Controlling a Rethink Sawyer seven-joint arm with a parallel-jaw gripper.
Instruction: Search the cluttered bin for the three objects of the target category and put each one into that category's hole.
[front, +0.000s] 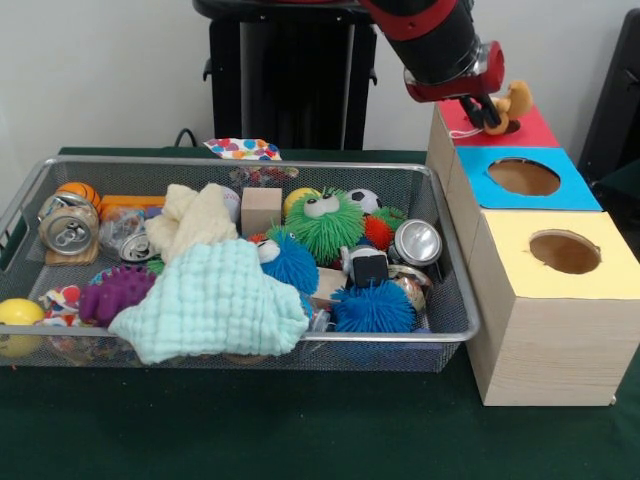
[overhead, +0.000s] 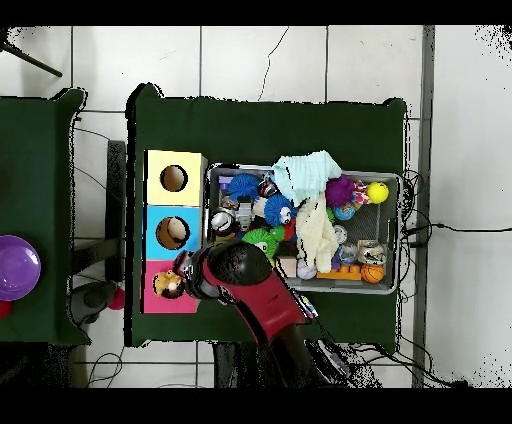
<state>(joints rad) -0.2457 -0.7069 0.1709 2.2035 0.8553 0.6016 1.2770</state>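
My gripper (front: 487, 112) hangs over the red face (front: 538, 129) of the pale wooden box at the far right, shut on a small orange-tan plush animal (front: 514, 100). The plush hangs right above the red-faced hole and hides most of it. In the overhead view the gripper (overhead: 182, 275) and the plush (overhead: 164, 285) sit over the red face (overhead: 160, 303). The wire mesh bin (front: 250, 162) is full of clutter. A pale yellow cloth (front: 192, 220) lies in it, also seen from overhead (overhead: 318, 236). No striped tiger shows.
The blue-faced hole (front: 523, 177) and the yellow-faced hole (front: 565, 251) lie nearer the camera on the same box. The bin holds a mint cloth (front: 215, 300), a green puffer ball (front: 325, 222), a blue puffer ball (front: 372, 307) and cans (front: 68, 232).
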